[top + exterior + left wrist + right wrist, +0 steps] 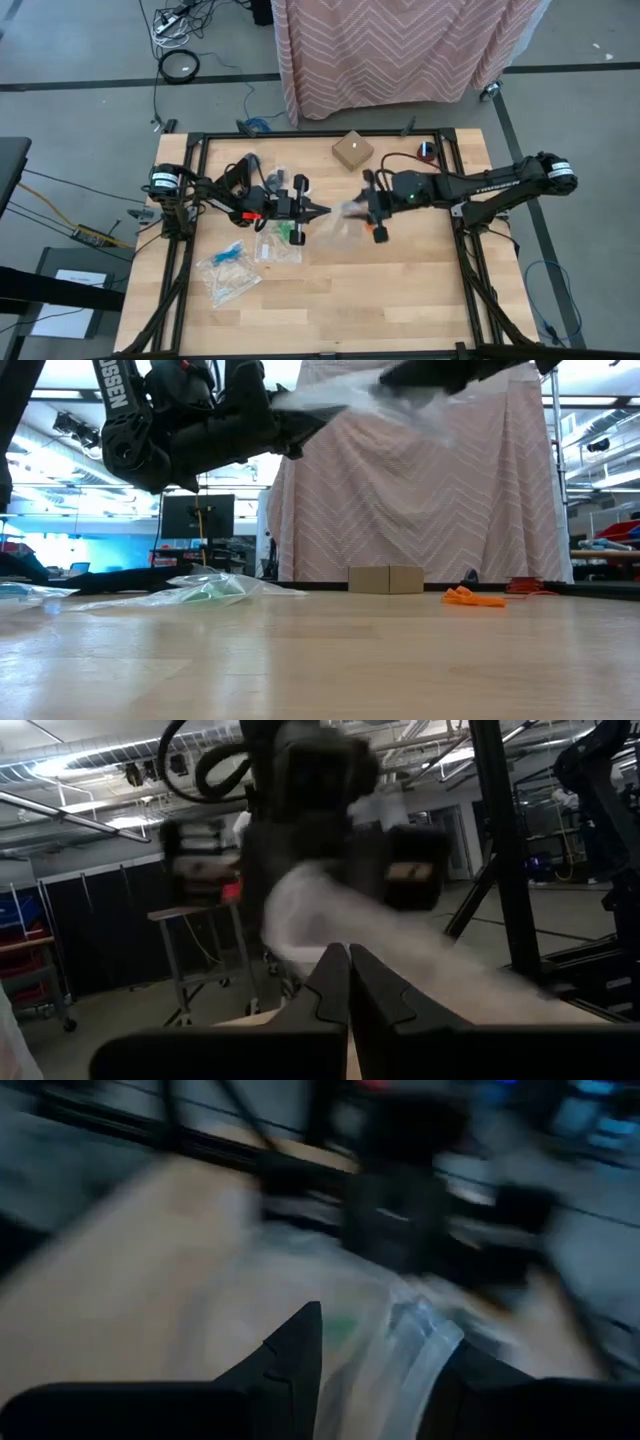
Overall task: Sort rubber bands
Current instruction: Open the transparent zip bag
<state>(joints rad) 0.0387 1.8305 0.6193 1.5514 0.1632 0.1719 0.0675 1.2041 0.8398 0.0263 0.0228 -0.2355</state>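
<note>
Cardboard box at far edge of desk. Clear zip bags lie flat, well left and nearer than box. Pink chevron drape beyond box.

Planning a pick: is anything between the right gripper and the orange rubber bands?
Yes, the clear bag in the right gripper, reaching midair to the shut left gripper. The orange rubber bands lie uncovered on the table.

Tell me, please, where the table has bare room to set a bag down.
The near part of the table is bare, right of the two flat bags. The middle is crowded: the left hand and right hand share a clear bag. A box sits at the back.
</note>
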